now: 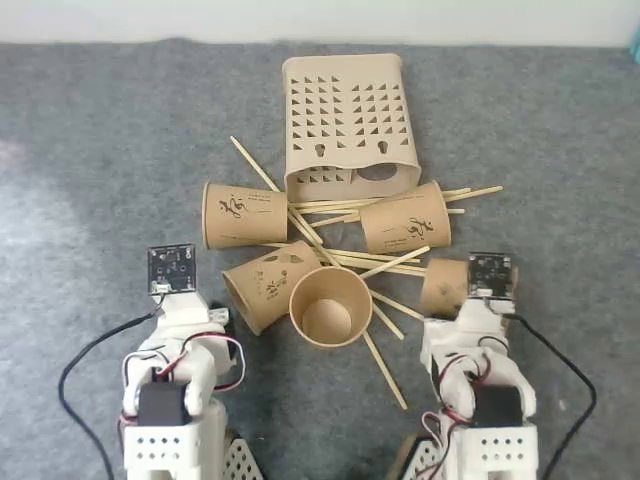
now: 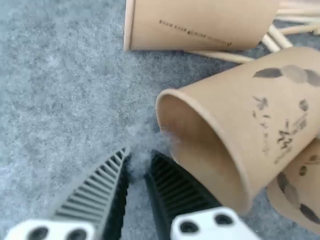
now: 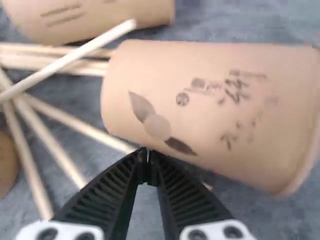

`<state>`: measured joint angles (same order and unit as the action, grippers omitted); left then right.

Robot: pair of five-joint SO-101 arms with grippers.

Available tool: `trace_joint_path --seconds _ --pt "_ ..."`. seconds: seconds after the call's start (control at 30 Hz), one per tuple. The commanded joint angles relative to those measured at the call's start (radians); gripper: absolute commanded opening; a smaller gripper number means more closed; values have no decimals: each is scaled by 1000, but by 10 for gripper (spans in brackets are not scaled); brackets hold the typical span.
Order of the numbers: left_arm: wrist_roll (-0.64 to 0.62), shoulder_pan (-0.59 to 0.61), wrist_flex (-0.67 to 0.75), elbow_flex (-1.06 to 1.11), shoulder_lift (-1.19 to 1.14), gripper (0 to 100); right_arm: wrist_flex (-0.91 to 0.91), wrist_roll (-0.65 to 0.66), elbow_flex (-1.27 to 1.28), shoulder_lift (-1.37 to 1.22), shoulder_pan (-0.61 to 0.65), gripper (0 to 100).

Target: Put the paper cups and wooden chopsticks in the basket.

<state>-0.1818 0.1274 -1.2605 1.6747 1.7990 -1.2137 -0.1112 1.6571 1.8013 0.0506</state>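
The left pincer (image 2: 137,162) hangs low over the grey surface (image 2: 55,100). Its two ribbed fingers are parted by only a narrow crack, with a tuft of grey fluff between their tips. Just beside it a paper cup (image 2: 240,125) lies on its side, open mouth turned toward the pincer. I can't tell whether the rim touches the nearer finger. Beyond it a second cup (image 2: 200,22) lies crosswise, only partly seen.

The right pincer (image 3: 148,159) is closed, tips meeting on nothing, right at the wall of a side-lying cup (image 3: 215,105). It is hard to make out whether the tips touch the wall. Chopsticks (image 3: 65,57) fan out beside this cup, some running under it.

From above, the basket (image 1: 345,120) lies flat on the far side of the pile, well apart from both arms. A mouth-up cup (image 1: 330,305) sits between the arms. The right arm's wrist partly covers the cup in front of it.
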Motion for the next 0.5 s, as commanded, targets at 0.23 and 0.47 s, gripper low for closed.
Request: trace_joint_path --seconds 0.23,0.47 --pt "26 8 0 -111 25 12 200 3 -37 15 -193 9" --pt "322 112 178 -134 25 17 214 354 -75 13 -252 10"
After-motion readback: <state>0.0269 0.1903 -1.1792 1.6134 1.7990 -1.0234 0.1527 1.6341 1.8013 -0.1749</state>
